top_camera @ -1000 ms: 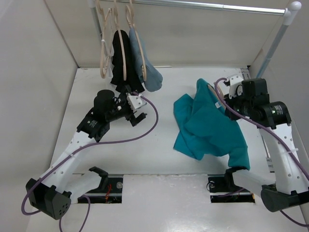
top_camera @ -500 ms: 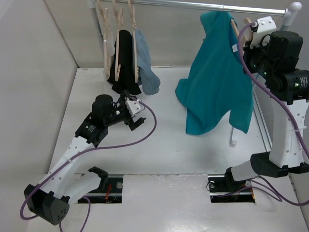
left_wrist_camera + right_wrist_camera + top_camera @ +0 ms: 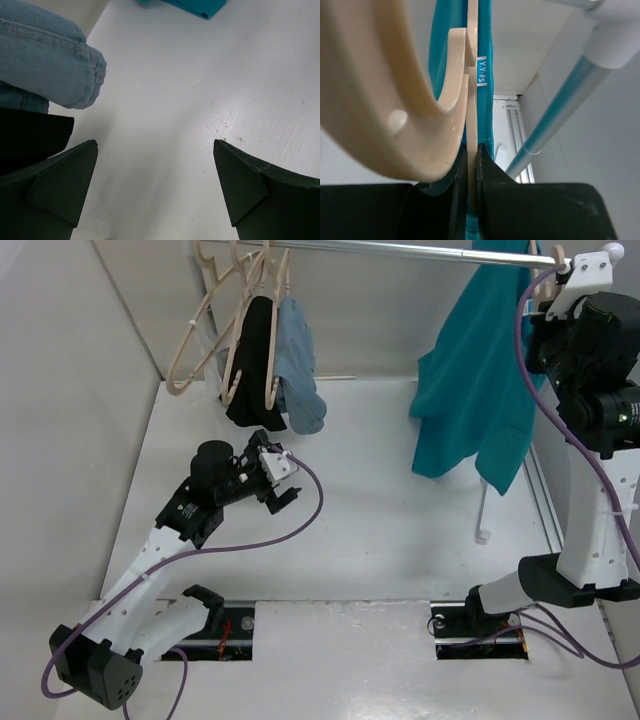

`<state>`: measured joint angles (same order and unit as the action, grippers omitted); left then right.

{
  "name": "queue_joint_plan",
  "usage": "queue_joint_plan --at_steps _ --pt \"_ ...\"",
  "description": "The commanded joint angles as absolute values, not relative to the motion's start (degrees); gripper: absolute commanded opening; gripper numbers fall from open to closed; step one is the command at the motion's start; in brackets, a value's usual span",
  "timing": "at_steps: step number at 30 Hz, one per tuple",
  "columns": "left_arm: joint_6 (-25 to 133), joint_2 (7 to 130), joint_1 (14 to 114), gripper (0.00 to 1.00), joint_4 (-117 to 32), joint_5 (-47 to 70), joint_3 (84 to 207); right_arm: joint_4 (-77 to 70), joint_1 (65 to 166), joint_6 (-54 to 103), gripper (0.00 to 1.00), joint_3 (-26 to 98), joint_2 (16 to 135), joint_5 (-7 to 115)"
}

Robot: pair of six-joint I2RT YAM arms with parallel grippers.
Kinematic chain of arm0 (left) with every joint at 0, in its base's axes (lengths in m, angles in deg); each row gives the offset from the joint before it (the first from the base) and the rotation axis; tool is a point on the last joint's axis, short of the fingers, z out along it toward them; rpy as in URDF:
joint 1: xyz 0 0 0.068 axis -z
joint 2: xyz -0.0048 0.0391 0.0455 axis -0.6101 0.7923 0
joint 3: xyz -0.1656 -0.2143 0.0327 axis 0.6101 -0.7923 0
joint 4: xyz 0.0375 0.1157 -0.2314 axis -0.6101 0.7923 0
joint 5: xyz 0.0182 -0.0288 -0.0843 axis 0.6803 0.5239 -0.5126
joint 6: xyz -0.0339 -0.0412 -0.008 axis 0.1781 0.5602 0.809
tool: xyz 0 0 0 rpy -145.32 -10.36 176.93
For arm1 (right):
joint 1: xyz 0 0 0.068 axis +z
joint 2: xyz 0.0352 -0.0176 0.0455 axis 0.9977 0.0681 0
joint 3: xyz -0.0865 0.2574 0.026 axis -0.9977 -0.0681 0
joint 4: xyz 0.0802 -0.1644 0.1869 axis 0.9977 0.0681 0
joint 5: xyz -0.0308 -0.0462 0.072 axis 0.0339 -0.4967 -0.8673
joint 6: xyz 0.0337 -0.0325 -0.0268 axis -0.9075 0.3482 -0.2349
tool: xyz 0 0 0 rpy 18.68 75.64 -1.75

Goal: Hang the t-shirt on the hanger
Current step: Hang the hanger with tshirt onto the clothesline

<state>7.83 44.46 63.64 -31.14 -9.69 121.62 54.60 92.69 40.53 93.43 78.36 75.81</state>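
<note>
The teal t-shirt (image 3: 478, 390) hangs on a pale beige hanger (image 3: 556, 256) at the right end of the rail, draping down clear of the table. My right gripper (image 3: 560, 285) is raised to the rail and shut on the hanger. In the right wrist view the jaws clamp the hanger's flat neck (image 3: 472, 100), with the hook (image 3: 395, 120) curving left and the teal collar with its white label (image 3: 482, 72) behind. My left gripper (image 3: 278, 480) is open and empty, low over the table near the hanging clothes; its fingers (image 3: 55, 185) stand wide apart.
The rail (image 3: 400, 250) spans the back. At its left hang spare beige hangers (image 3: 200, 330), a black garment (image 3: 255, 365) and a grey-blue denim garment (image 3: 297, 365), the last also in the left wrist view (image 3: 45, 60). A white rail post (image 3: 482, 510) stands on the right.
My right arm lifted the hanger with the t-shirt from the table up to the rail's right end. The hangers at left have swung outward. The left arm barely moved.
</note>
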Motion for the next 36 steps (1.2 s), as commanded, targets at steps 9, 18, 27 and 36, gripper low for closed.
queue_joint_plan --at_steps 9,18,27,36 --pt "8.69 43.08 63.7 1.0 -33.74 -8.99 120.51 42.84 88.73 38.13 0.0 95.13 83.02 76.01" --pt "8.69 42.55 63.7 1.0 -33.74 -7.84 120.51 38.54 85.57 35.22 0.0 81.79 81.1 70.2" --pt "9.22 42.55 63.7 1.0 -33.74 -8.37 119.89 38.01 85.57 36.62 0.35 75.27 75.22 68.88" --pt "10.36 43.08 63.7 1.0 -33.21 -10.73 119.36 37.66 92.49 44.35 0.99 70.97 64.67 79.77"
